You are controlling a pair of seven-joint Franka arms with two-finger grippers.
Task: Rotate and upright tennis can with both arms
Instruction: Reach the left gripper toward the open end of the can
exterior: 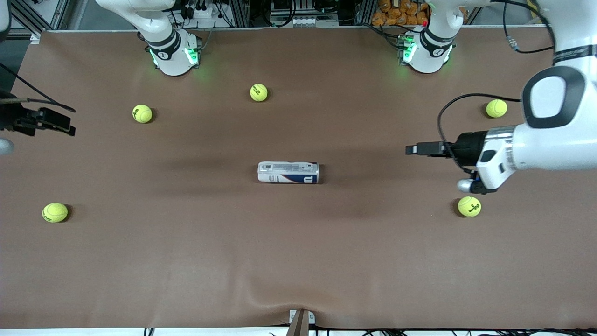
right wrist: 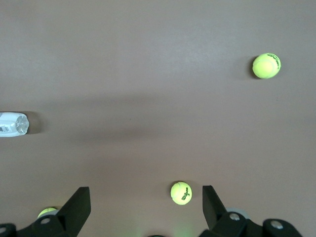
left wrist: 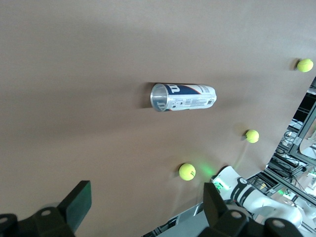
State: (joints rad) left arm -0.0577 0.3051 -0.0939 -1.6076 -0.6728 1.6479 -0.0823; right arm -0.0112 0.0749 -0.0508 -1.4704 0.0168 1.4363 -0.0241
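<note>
The tennis can (exterior: pixel 288 172) lies on its side in the middle of the brown table, its silvery rim toward the left arm's end. It also shows in the left wrist view (left wrist: pixel 187 96), open rim facing the camera, and at the edge of the right wrist view (right wrist: pixel 12 124). My left gripper (exterior: pixel 411 149) is open and empty, up in the air toward the left arm's end, well apart from the can. My right gripper (exterior: pixel 69 127) is open and empty at the right arm's end of the table, also well apart from the can.
Several yellow-green tennis balls lie scattered on the table: one (exterior: pixel 259 92) between the two bases, one (exterior: pixel 142 113) and one (exterior: pixel 55 212) toward the right arm's end, one (exterior: pixel 496 108) and one (exterior: pixel 469 206) near the left arm.
</note>
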